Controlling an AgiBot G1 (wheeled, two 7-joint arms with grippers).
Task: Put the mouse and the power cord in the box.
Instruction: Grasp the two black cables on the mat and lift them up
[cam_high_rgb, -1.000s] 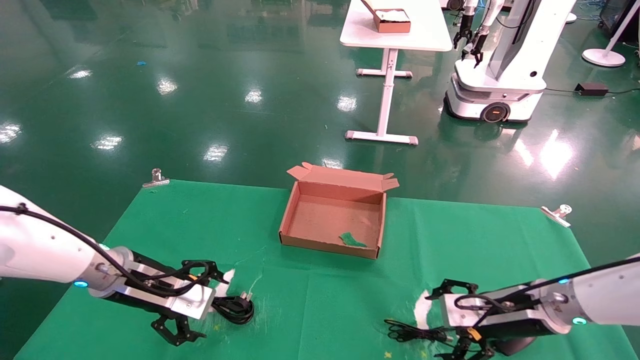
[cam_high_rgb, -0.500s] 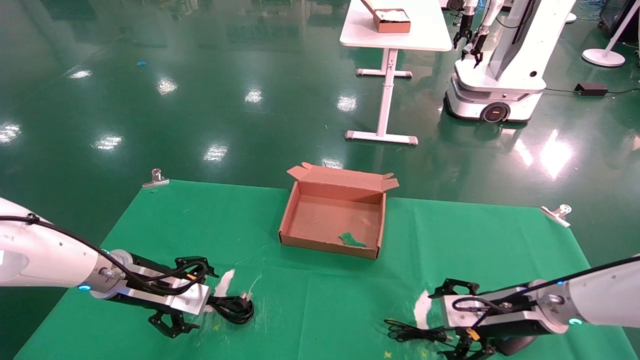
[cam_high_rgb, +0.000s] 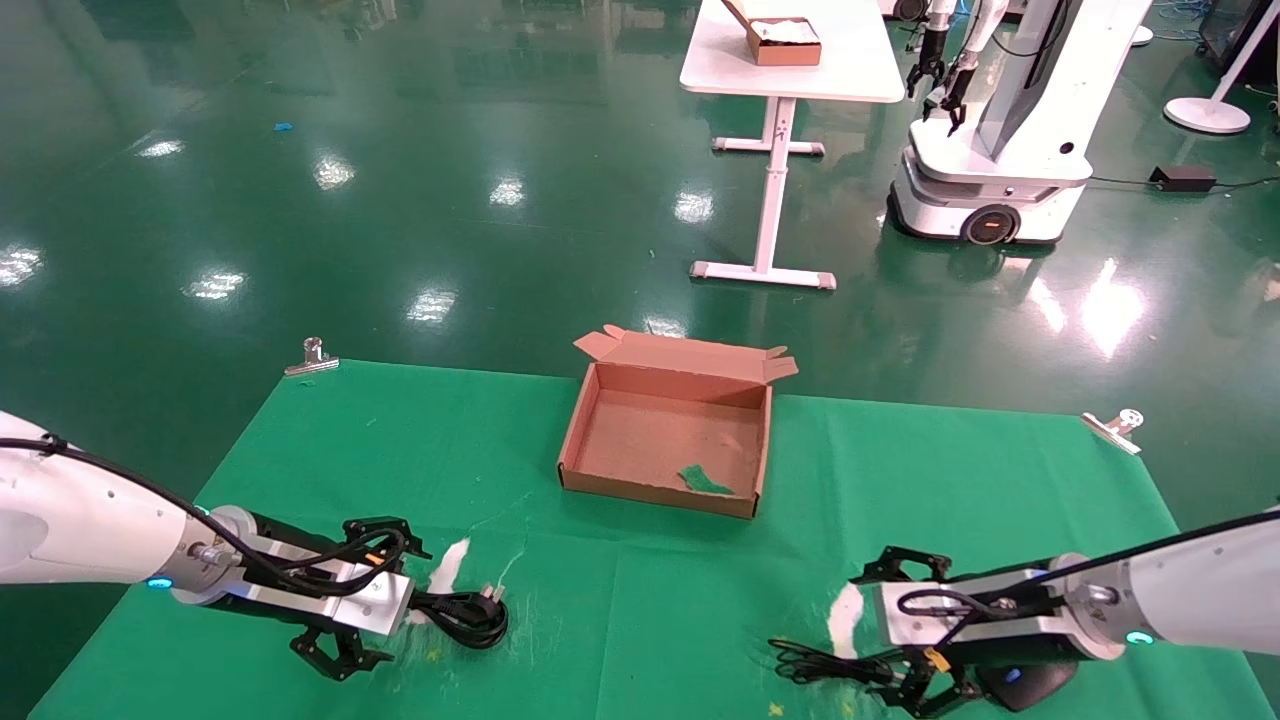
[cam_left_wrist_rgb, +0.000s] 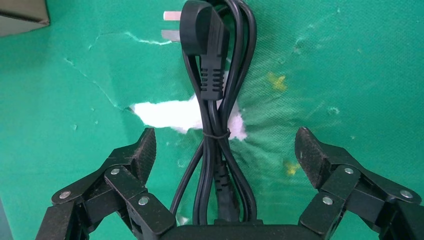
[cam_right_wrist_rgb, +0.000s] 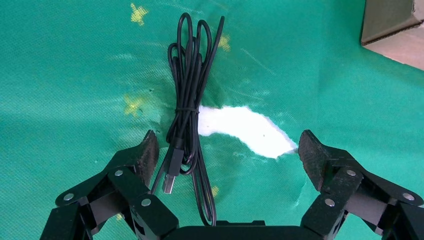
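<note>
The power cord (cam_high_rgb: 465, 612) lies bundled on the green cloth at the near left, its pronged plug (cam_left_wrist_rgb: 202, 30) pointing away from my left gripper (cam_left_wrist_rgb: 226, 145). That gripper (cam_high_rgb: 405, 605) is open and low, with the cord's loops lying between its spread fingers. At the near right, the mouse (cam_high_rgb: 1020, 685) shows as a black oval under my right arm. Its thin tied cable (cam_right_wrist_rgb: 187, 100) runs between the open fingers of my right gripper (cam_right_wrist_rgb: 228, 150), nearer one finger. The box (cam_high_rgb: 580, 430) stands open at the cloth's middle, holding only a green scrap (cam_high_rgb: 705, 480).
White patches show through tears in the cloth (cam_high_rgb: 445, 565) (cam_high_rgb: 845, 610). Metal clips (cam_high_rgb: 312, 355) (cam_high_rgb: 1115, 425) pin its far corners. Beyond are a white table (cam_high_rgb: 800, 60) with a small box and another robot (cam_high_rgb: 1000, 150).
My left arm has sunk lower and drawn back a little along the cord. My right gripper has also dropped slightly toward the cloth. Cord, mouse and box have not moved.
</note>
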